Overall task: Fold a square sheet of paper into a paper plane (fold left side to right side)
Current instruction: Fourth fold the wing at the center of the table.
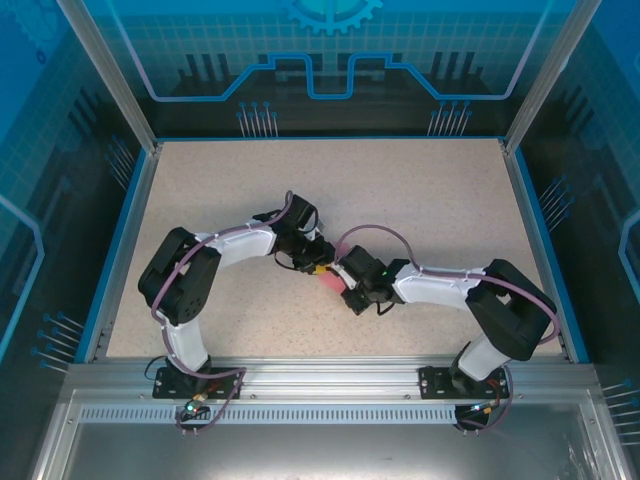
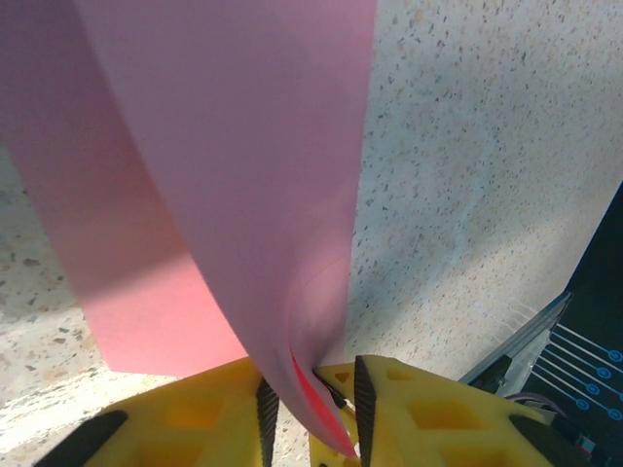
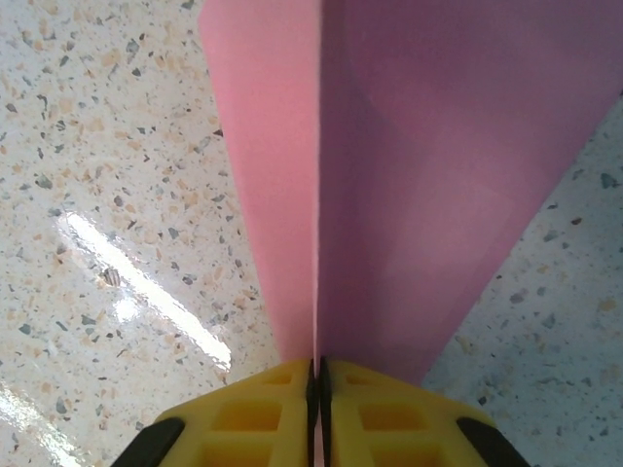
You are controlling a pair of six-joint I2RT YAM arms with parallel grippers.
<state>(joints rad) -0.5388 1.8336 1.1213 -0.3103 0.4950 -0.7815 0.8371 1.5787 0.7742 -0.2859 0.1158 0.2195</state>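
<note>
1. We see the pink paper (image 1: 328,282) in the middle of the worktop (image 1: 420,200), right between the 2 arms.
2. The right pincer (image 3: 318,365) is pressed together on the paper. It pinches the paper at a folded edge, and no gap shows between its yellow fingers.
3. From the right wrist, the paper runs straight away from the pincer. Its long fold line points the same way as the fingers. 1 flap is on the left of the line and a wider flap is on the right.
4. The left pincer (image 2: 311,375) is a little spread. The paper passes through the gap between its pads, but they do not squeeze it.
5. From the left wrist, the paper bends up and away to the left, over the worktop.
6. Both arms are just as near to the paper. We think only the right one has a firm hold.
7. We think the next move depends on that fold line. The right pincer must keep it straight while the left pincer gets a new hold.
8. We cannot tell if the paper touches the worktop.
</note>
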